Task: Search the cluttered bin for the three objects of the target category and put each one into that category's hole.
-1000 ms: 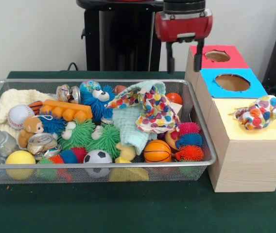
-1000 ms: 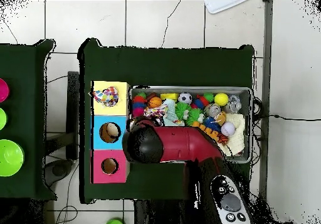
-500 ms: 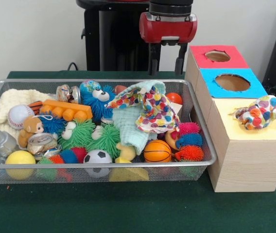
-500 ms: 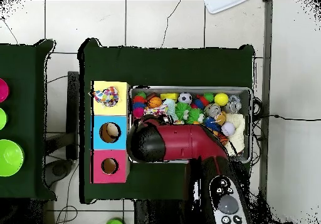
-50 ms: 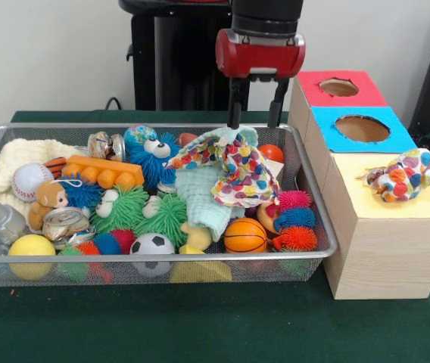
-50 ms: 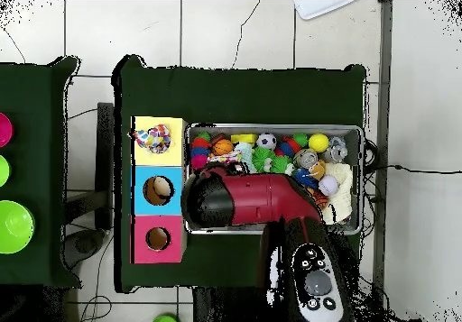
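A polka-dot cloth lies crumpled on the toys at the back right of the wire bin. A second polka-dot cloth sits bunched on the yellow top of the wooden box, and also shows from above as the polka-dot cloth. My gripper hangs open just above the bin's cloth, with its fingertips almost at the top fold and nothing between them. From above, the red arm hides the gripper and the bin's near half.
Red section with hole and blue section with hole lie behind the yellow one. A pale green cloth, a cream cloth, balls, spiky toys, cans and an orange block crowd the bin.
My gripper has moved from beside the red box section to over the bin's polka-dot cloth and has come down slightly. The cloths have not moved.
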Controlling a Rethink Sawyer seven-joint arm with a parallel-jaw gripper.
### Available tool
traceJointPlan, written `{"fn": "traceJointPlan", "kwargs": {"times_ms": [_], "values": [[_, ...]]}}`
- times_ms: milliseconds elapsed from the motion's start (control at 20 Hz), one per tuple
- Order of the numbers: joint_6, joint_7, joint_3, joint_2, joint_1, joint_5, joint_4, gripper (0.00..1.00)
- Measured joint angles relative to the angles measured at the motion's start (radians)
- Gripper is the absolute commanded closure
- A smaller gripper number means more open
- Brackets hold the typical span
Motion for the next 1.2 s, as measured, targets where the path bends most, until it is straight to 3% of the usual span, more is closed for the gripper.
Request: {"fn": "traceJointPlan", "kwargs": {"times_ms": [550,1200], "values": [[-0.022,0.000,-0.055,0.123,0.022,0.000,-0.050,0.00],[-0.026,0.000,-0.085,0.151,0.055,0.000,-0.061,0.00]]}}
